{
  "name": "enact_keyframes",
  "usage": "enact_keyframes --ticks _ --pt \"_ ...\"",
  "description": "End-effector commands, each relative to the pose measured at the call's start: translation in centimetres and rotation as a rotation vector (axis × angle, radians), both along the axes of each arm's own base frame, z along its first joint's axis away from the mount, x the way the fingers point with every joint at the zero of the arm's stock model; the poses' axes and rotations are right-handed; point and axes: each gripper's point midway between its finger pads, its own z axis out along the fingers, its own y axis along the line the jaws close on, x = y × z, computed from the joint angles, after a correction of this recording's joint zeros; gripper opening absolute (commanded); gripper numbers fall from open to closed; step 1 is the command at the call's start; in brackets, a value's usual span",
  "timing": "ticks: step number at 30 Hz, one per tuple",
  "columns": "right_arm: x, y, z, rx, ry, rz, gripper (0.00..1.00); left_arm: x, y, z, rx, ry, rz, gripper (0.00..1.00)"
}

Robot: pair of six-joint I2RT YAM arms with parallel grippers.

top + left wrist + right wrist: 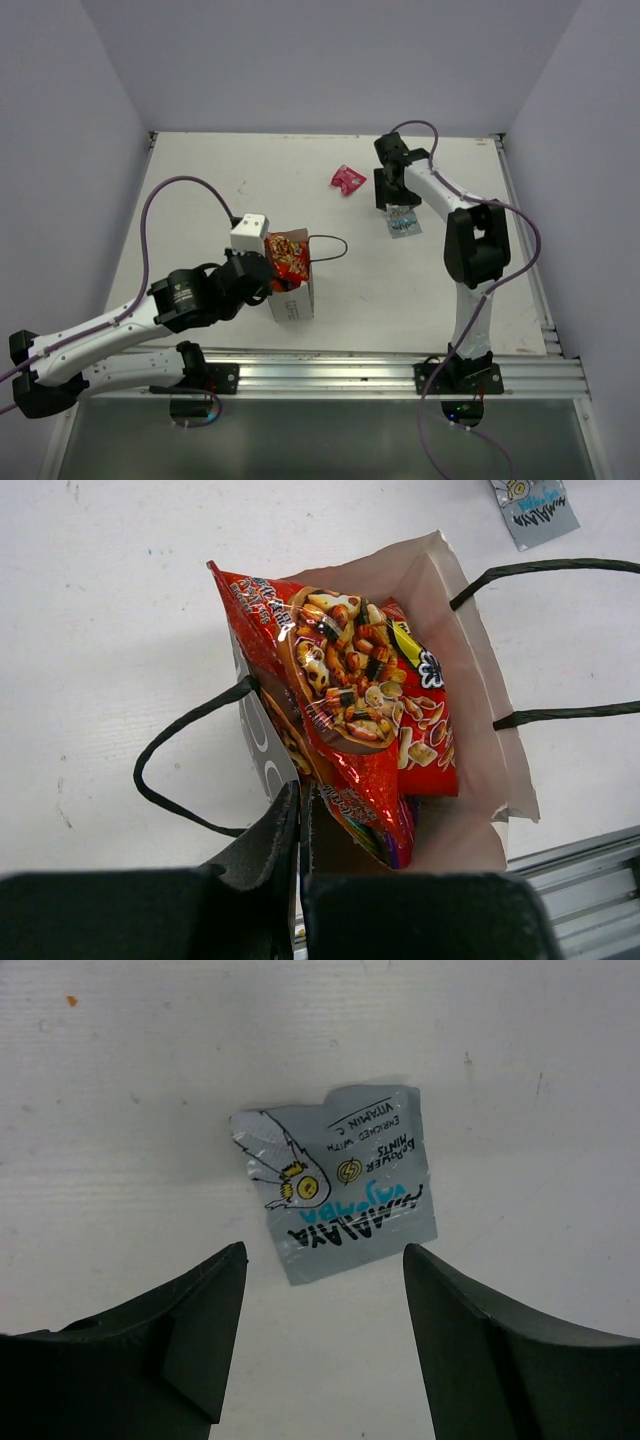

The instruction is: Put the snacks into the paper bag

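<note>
The white paper bag (297, 298) stands upright near the table's front, with black loop handles. A larger multicolour packet (325, 680) and a red-orange packet (428, 730) stick out of its open top. My left gripper (300, 810) is shut on the bag's left wall at the rim, also seen from above (268, 281). A pale blue packet (335, 1195) lies flat on the table. My right gripper (325, 1260) is open just above it, the packet ahead of the fingertips; it hovers at the far right (397, 208). A small magenta packet (348, 179) lies farther back.
The white cube camera block (250, 233) sits on my left wrist beside the bag. A metal rail (400, 375) runs along the table's front edge. Walls close the table on three sides. The pale blue packet also shows in the left wrist view (535, 508).
</note>
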Motion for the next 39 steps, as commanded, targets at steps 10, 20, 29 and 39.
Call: enact_keyframes --ticks 10,20,29,39 --pt "1.9 -3.9 -6.2 -0.045 0.094 -0.052 0.57 0.1 0.7 1.5 -0.003 -0.014 0.028 0.00" --pt "-1.6 -5.2 -8.2 -0.079 0.185 -0.026 0.00 0.2 0.3 1.1 -0.005 -0.004 0.029 0.00" --pt "-1.7 -0.1 6.3 0.208 -0.051 0.122 0.00 0.2 0.1 0.7 -0.015 -0.004 0.029 0.00" --pt "-12.6 15.9 21.8 0.581 -0.109 0.628 0.00 0.2 -1.0 0.1 -0.022 0.015 0.011 0.00"
